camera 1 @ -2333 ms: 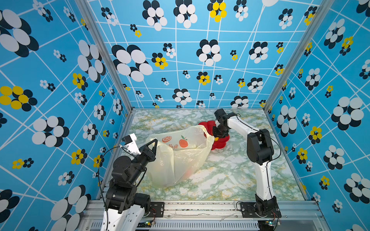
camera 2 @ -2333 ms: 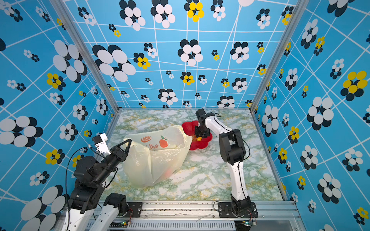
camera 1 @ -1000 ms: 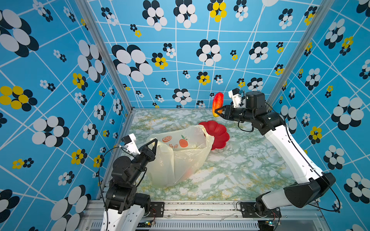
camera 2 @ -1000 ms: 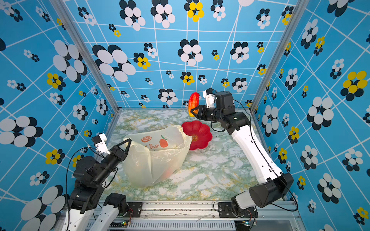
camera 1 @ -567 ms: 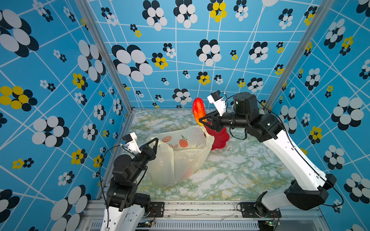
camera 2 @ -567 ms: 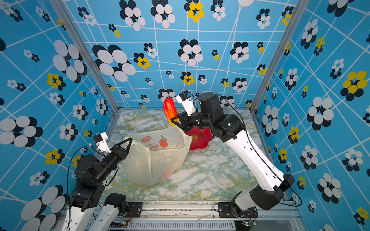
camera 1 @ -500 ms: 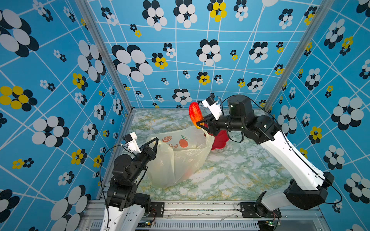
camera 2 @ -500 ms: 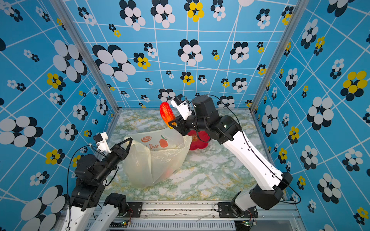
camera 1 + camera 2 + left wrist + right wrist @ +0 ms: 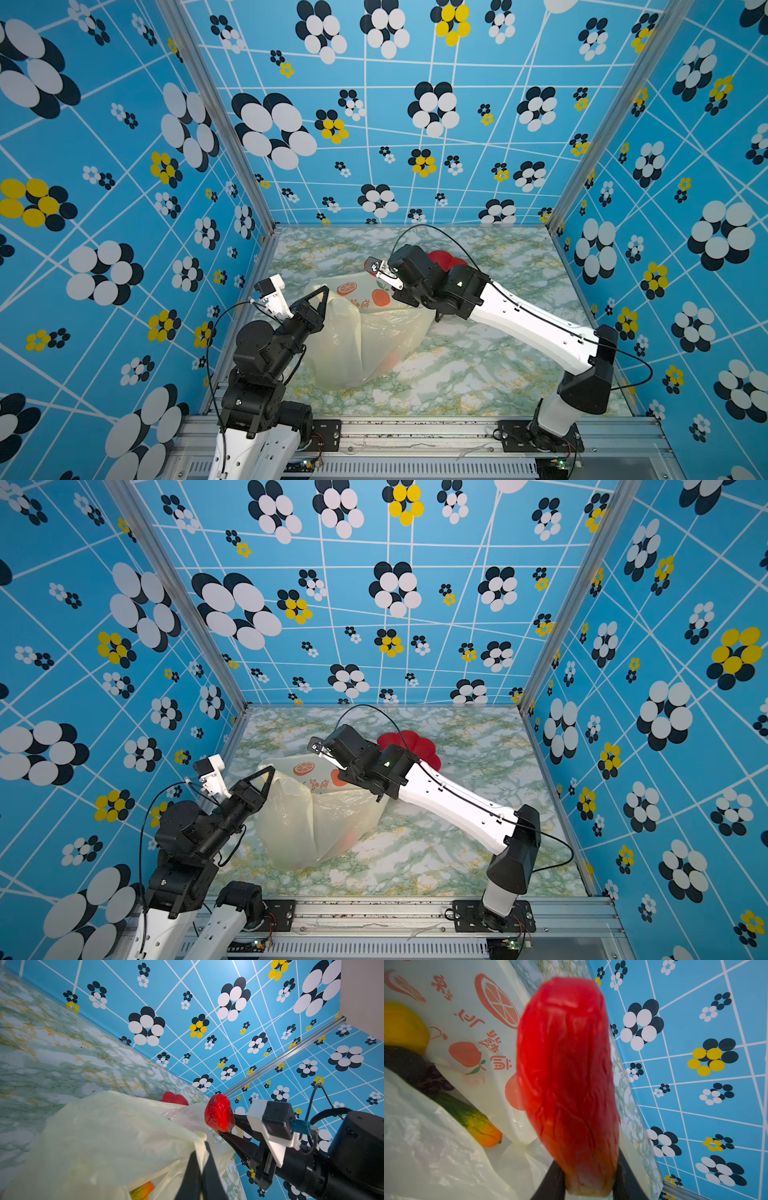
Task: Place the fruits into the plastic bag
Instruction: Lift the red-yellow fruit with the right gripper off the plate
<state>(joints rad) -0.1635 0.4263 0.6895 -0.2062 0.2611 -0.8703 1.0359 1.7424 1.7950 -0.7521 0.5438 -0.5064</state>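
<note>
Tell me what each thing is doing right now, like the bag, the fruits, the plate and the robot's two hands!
Translucent cream plastic bag: mouth held open, fruits inside.
Red mango-like toy fruit: held in the air at the bag's mouth.
Orange-green toy fruit: lying inside the bag.
Yellow toy fruit: inside the bag.
Red flower-shaped plate: on the table, partly hidden.
Left gripper: jaws shut on the bag's edge.
Right gripper: jaws clamped on the red fruit.
</note>
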